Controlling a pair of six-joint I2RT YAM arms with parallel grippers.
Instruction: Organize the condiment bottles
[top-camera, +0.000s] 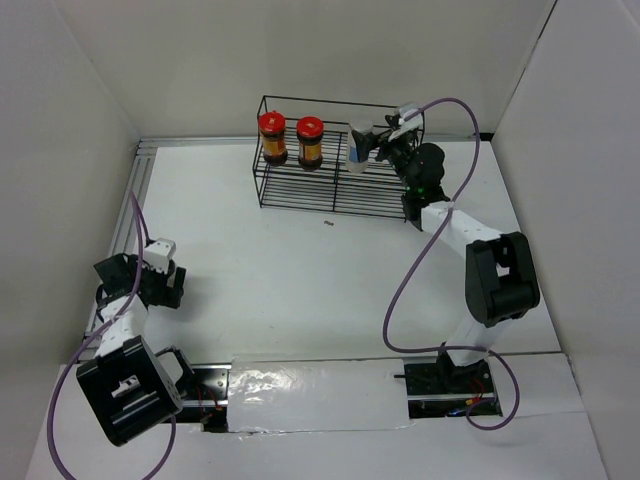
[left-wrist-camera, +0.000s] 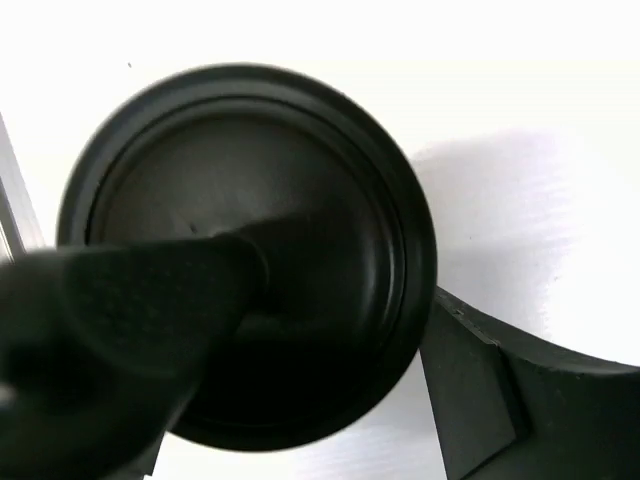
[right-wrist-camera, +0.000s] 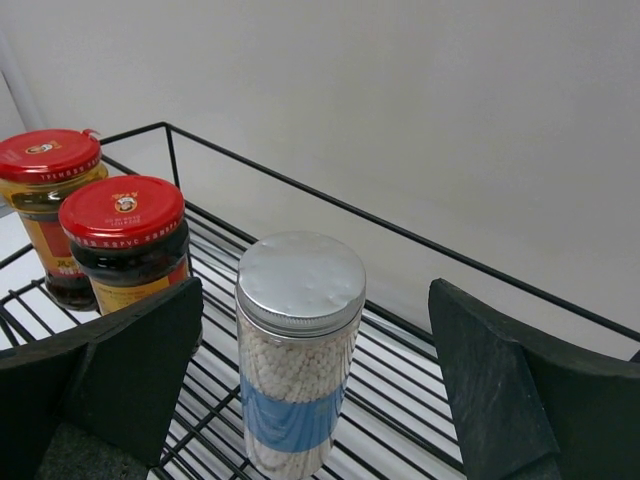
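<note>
Two brown jars with red lids stand in the left half of the black wire rack; they also show in the right wrist view. The white bottle with a bluish label and silver lid stands on the rack to their right. My right gripper is open, one finger on each side of it, not touching. My left gripper is at the left table edge. A round black object fills its view between wide-set jaws.
The rack stands at the back of the white table against the back wall. A small dark speck lies in front of the rack. A metal rail runs along the table's left edge beside the left arm.
</note>
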